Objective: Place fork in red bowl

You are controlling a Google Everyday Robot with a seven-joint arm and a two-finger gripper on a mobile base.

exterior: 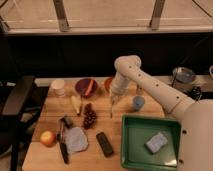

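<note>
Fork carrying was the step in hand, I judged. On the wooden surface the red bowl sat toward the back, partly hidden by the arm. My end effector hovered just in front of it, jaws closed on the fork, which hung nearly upright below. Next I needed to shift rearward over the bowl, then open to drop it in.

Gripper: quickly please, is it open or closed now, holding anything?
Gripper: closed, holding the fork, which hangs down, just in front of the red bowl.
</note>
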